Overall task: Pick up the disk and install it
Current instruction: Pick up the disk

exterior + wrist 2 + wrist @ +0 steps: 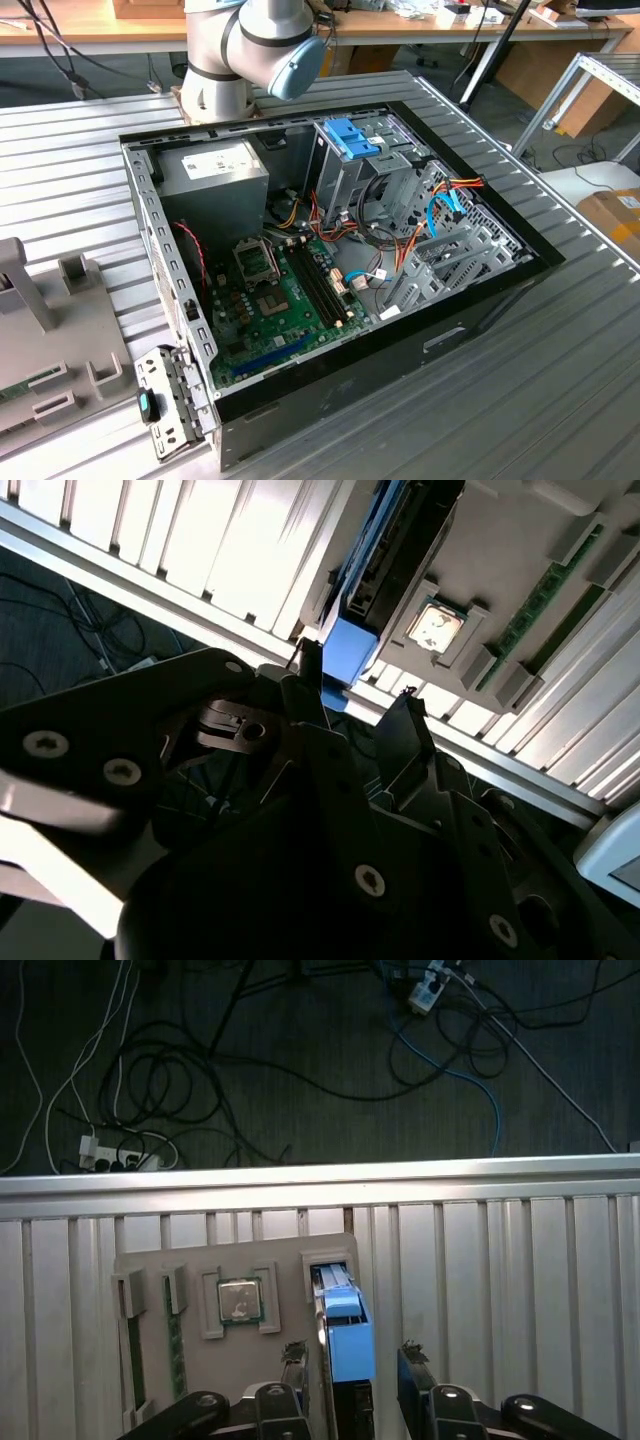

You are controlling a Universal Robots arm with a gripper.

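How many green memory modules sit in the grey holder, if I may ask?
2 memory modules: one in the outermost slot, one next, toward the processor. Others may be hidden.

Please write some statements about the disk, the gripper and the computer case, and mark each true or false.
1. The disk stands in a slot of the gray holder. True.
2. The gripper is shut on the disk. False: it is open, with one finger on either side.
3. A square chip lies in the holder. True.
4. The computer case is closed. False: it is open, and its green board shows.
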